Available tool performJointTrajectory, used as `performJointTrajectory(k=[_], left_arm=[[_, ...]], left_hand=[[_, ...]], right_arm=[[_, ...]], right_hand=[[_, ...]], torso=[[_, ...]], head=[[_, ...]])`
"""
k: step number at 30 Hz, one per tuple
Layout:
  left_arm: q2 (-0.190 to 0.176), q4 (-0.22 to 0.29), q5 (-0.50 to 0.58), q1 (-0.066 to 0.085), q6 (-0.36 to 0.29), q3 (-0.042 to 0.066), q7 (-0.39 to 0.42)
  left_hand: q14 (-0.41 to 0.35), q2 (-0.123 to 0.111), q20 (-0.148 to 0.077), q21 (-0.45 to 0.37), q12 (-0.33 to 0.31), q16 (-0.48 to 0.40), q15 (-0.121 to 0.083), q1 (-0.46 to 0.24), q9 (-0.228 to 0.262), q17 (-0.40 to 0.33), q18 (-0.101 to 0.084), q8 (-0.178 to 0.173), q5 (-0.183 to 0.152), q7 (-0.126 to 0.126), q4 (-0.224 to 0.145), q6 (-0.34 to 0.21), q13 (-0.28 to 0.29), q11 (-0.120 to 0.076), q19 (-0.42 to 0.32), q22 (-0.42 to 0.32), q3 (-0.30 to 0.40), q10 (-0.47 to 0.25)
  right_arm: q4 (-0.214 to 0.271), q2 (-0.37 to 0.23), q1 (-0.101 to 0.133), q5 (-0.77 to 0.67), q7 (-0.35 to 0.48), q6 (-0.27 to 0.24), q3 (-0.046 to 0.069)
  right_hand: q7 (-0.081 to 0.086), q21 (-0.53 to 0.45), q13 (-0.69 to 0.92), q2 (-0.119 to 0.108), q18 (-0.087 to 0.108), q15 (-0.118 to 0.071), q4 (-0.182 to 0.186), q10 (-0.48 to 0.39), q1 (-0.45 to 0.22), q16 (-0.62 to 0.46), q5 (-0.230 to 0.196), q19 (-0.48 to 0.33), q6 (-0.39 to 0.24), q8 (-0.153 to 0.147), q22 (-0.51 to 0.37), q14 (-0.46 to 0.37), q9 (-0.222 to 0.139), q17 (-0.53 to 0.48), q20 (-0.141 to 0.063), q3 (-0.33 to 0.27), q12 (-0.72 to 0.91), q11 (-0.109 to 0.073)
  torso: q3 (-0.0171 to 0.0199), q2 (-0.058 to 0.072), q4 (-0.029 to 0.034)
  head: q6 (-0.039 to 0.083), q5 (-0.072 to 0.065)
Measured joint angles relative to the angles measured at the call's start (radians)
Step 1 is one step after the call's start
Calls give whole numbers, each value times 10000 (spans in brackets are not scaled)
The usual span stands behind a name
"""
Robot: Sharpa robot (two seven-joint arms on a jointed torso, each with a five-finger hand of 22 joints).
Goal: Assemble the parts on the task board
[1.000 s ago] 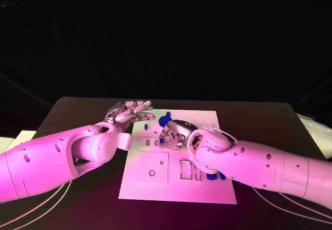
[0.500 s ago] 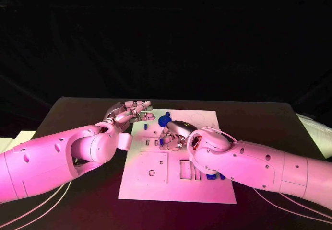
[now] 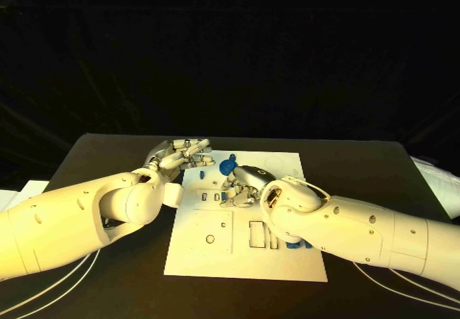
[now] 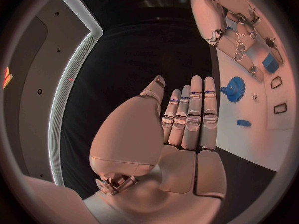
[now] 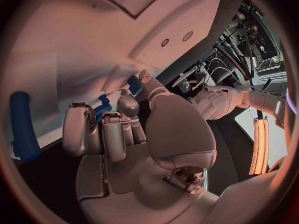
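The white task board [image 3: 244,256] lies mid-table. My right hand [image 3: 245,185] hovers low over its middle with the fingers curled down. They are opening around a small blue part [image 5: 102,106] on the board [image 5: 74,45]; the same part [image 4: 269,63] shows under the right hand [image 4: 233,20] in the left wrist view. A blue gear [image 3: 228,165] stands just beyond that hand, also seen as the gear [image 4: 235,88]. My left hand [image 3: 182,154] is at the board's far left corner, fingers straight and holding nothing [image 4: 187,119].
More blue parts [image 3: 297,244] lie on the board beside my right forearm. A blue rod [image 5: 24,126] lies on the board near the right hand. A small blue piece [image 4: 243,123] rests close to the gear. Black table [image 3: 106,149] surrounds the board.
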Motion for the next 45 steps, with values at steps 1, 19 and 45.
performJointTrajectory(k=[1,19,45], left_arm=[[8,-8,1,0,1,-1,-8],[-26,-364,-1869,128,253,-11,-2319],[2164,-2149,-9578,1392,4868,-161,-9864]], left_hand=[[0,0,15,0,-3,0,0,0,0,11,-1,0,0,0,-25,0,0,0,16,0,-25,0],[2880,49,-1327,6520,1835,9484,-1171,-403,78,8572,-398,171,0,-628,-55,376,1407,-959,4190,5727,200,2311],[2858,445,-1699,12498,11391,13751,-1648,-2739,2911,10554,-1319,4920,-606,-1431,1455,-218,10671,-1660,4514,11785,-2608,2627]], right_arm=[[33,-25,0,5,26,-130,0],[1601,-2395,781,2959,3918,-1095,84],[1937,-4348,1365,7485,5107,-678,74]], right_hand=[[14,-11,-45,0,0,0,42,-22,0,-6,-10,0,-65,0,-17,0,-11,0,0,-98,-36,19],[102,-709,-766,495,310,70,441,-661,494,-557,-336,-642,-262,81,-1106,0,-23,-2,106,-1046,-684,87],[79,-1193,-1072,781,311,70,700,-679,669,-944,500,-910,-240,155,-1766,0,-20,5,53,-1697,-763,34]], torso=[[0,0,0],[29,-151,-75],[67,-524,-273]], head=[[-1,-2],[1,90],[-188,351]])
